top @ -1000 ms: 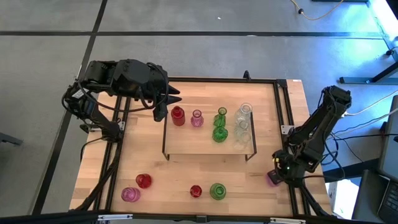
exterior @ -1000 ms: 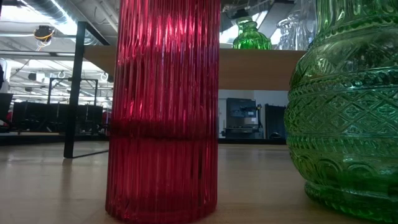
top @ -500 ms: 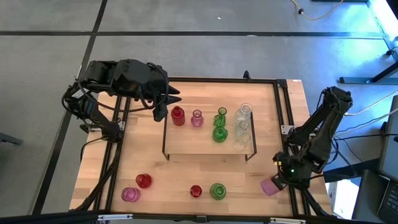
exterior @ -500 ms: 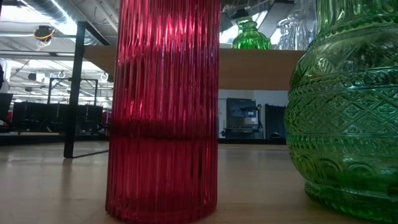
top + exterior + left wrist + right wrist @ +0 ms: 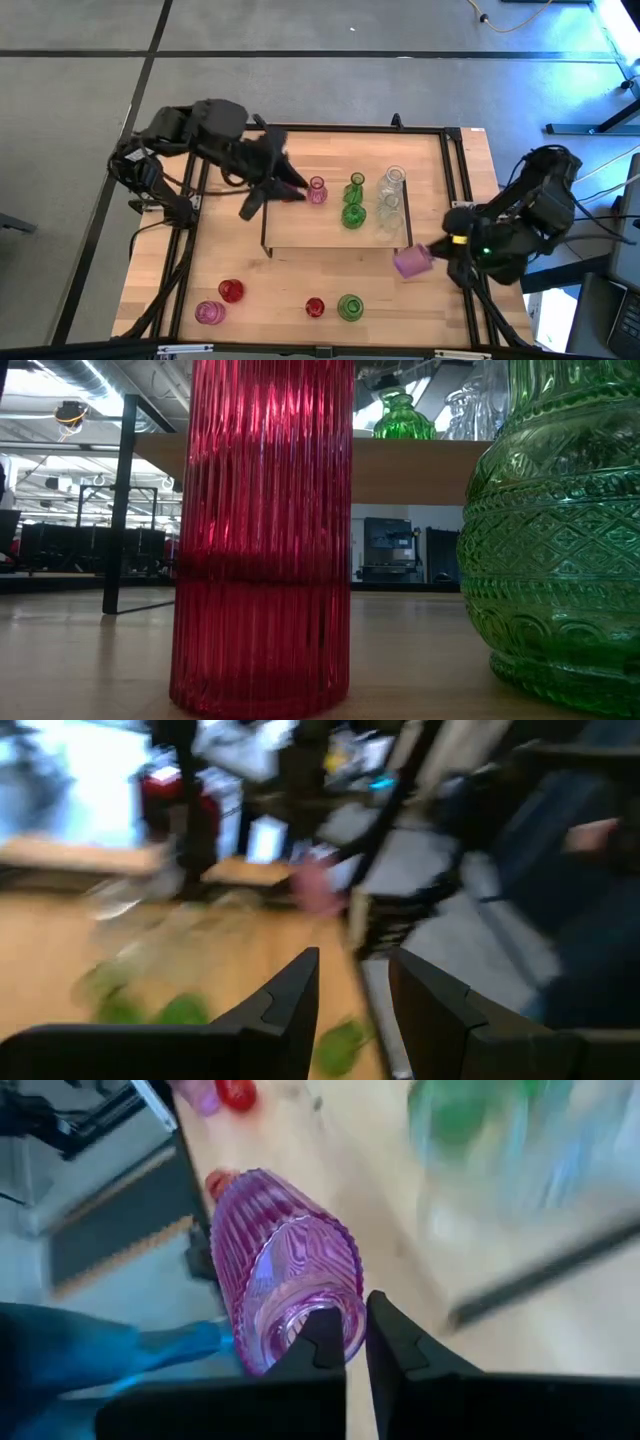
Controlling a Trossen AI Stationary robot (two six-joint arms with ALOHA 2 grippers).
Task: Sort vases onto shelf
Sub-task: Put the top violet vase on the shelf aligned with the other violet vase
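At table height, a ribbed red glass cylinder vase [image 5: 262,540] and an embossed green round-bellied glass vase [image 5: 555,530] fill the low view, hiding both arms. The right wrist view shows the right jaws [image 5: 355,1342] closed on the rim of a ribbed pink glass vase [image 5: 285,1270], carried tilted beside the light-wood shelf [image 5: 300,225]. Farther back, the left jaws [image 5: 268,185] stand open over the shelf's left end.

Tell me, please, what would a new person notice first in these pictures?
Probably the pink vase, held by the right gripper near the shelf's right front corner. Next, the left gripper reaches over the shelf's left back part, empty and slightly open, beside a small pink vase.
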